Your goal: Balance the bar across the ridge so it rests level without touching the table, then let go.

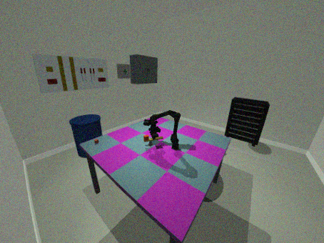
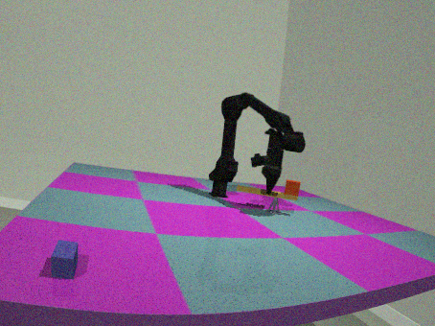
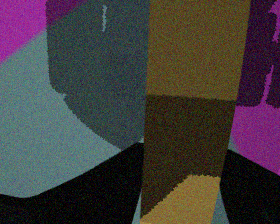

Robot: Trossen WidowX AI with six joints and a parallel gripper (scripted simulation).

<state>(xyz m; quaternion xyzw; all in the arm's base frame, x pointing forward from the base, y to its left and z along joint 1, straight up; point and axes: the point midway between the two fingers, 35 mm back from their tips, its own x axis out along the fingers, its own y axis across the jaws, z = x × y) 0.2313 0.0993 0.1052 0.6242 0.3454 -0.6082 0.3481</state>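
Observation:
The yellow bar (image 1: 160,138) (image 2: 246,189) (image 3: 197,50) is off the table and looks close to level, sloping slightly across the exterior view. An orange block (image 1: 145,138) (image 2: 292,188) is at its outer end. My gripper (image 1: 154,138) (image 2: 269,194) (image 3: 181,155) points down and is shut on the bar, with a black finger on each side of it in the wrist view. A small grey peaked shape, seemingly the ridge (image 2: 274,205), stands under the bar close to the fingers. Whether the bar touches it, I cannot tell.
A blue block (image 2: 64,260) stands on the checkered table (image 1: 171,197) (image 2: 230,274), far from the arm. A small reddish block (image 1: 96,141) is near the table's far left corner. A blue barrel (image 1: 85,131) and a black slatted rack (image 1: 247,120) stand beyond the table.

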